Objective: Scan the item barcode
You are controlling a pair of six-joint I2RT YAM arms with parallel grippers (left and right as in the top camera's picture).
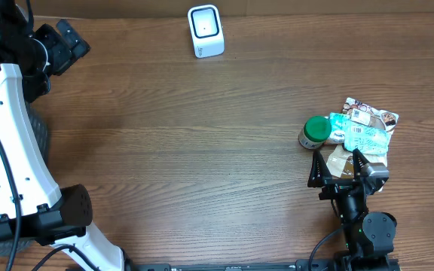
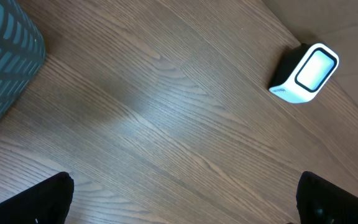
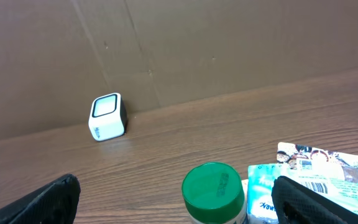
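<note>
The white barcode scanner stands at the table's far edge, also seen as the scanner and the scanner. A pile of items lies at the right: a green-lidded jar, a blue tissue pack and a printed packet. My right gripper hovers just in front of the pile, open and holding nothing. In the right wrist view the jar sits between the spread fingers, beside a packet with a barcode label. My left gripper is open at the far left.
A blue slatted basket sits at the left edge in the left wrist view. A brown cardboard wall stands behind the scanner. Bare wooden tabletop stretches between the scanner and the pile.
</note>
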